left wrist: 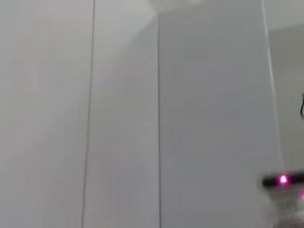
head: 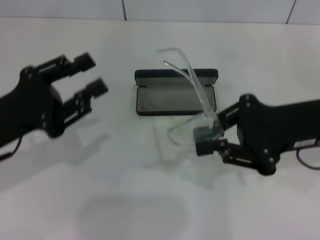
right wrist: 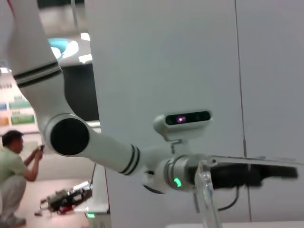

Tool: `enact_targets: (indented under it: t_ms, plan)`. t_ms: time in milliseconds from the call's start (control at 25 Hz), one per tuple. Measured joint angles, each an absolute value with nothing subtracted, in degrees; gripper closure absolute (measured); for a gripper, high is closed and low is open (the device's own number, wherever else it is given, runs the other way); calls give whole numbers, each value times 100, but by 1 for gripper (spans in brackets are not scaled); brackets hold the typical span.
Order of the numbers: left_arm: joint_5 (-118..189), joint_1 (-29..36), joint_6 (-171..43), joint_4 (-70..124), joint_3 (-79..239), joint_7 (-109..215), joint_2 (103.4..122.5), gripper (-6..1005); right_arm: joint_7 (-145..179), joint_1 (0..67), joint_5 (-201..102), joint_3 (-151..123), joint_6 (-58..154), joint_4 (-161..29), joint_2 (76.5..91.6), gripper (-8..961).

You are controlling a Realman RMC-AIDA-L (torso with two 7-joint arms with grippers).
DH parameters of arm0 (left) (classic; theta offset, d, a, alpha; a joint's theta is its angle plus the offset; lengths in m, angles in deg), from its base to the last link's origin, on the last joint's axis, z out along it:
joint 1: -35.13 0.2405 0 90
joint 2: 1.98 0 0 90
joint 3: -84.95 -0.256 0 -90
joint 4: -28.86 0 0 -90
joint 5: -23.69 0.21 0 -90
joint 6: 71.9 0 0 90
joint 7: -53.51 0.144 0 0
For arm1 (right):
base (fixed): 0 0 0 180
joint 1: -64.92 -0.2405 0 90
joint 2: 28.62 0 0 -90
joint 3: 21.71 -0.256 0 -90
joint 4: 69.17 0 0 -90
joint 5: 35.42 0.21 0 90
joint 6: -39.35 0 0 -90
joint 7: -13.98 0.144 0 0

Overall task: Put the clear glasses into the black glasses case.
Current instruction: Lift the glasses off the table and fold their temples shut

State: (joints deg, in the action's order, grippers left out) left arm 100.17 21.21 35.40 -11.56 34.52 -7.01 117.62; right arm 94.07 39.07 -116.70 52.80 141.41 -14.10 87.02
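Nearest us, the right gripper (head: 207, 140) is clamped on the front of the glasses (head: 192, 97), at one lens. We read the frame as lifted off the table (head: 150, 200), lenses low by the fingers, both arms sticking up and back over the case (head: 176, 92).

Case lies just behind the gripper, lid open, grey lining showing, nothing inside.

Left gripper (head: 87, 75) is off to the left, well apart from the case, fingers spread, holding nothing.

Risks as we judge them: the arms are unfolded, so the glasses may bridge the rim instead of seating. A pinch on smooth clear plastic may let the frame swivel. A tip catching the lid could shove the unheld case.
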Motion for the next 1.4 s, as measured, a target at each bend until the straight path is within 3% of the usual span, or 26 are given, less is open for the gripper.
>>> enact_targets:
  t_ms: [440,640,1400]
  plan:
    - [9516,1348,3532,-1157,2910,-1052,11785,687,8092,3808,-11634,5696,14100,-2547,8759,834]
    - [9317,1168,3504,-995,2594,-1060,11782,873,7613,3824,-11409,5780,14101,-2651,8758,834]
    - [9381,1011,3257,-717,1542,-1084,11791,874,6846,3600,-10840,5971,14122,-3322,8756,835]
